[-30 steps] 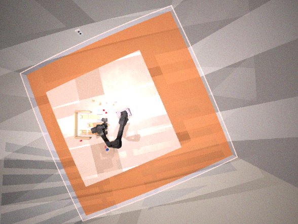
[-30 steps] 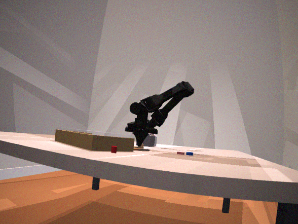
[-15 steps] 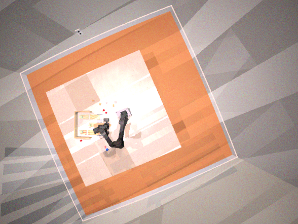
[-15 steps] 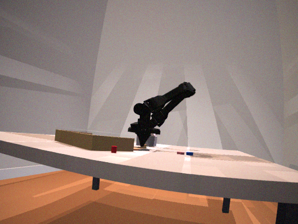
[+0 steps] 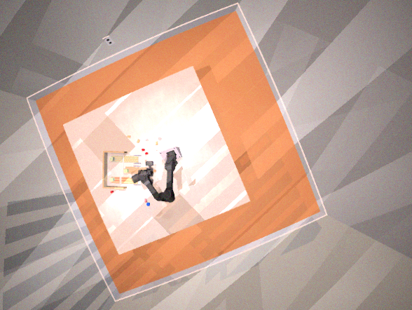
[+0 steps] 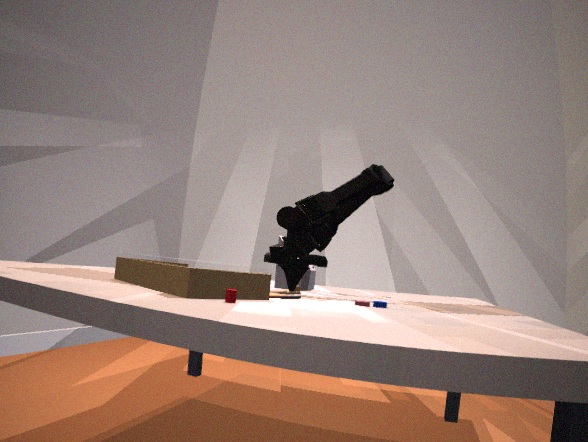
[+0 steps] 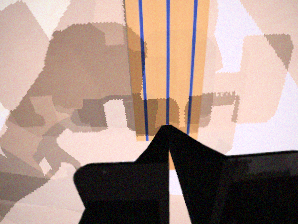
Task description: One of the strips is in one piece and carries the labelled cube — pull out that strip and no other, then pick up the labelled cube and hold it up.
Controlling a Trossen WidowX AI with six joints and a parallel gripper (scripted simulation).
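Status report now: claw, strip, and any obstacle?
Claw shut, pinching near end of tan strip with blue lines. Labelled cube not visible in wrist view. Nothing visible blocking the strip in wrist view.

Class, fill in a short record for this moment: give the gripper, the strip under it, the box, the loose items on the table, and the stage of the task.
gripper: gripper shut, its tips pressed down on the strip's near end
strip: orange strip with three blue lines, flat on the table
box: tan box, open on top
loose items: red cylinder, blue piece
stage: strip being handled; labelled cube not in the wrist view
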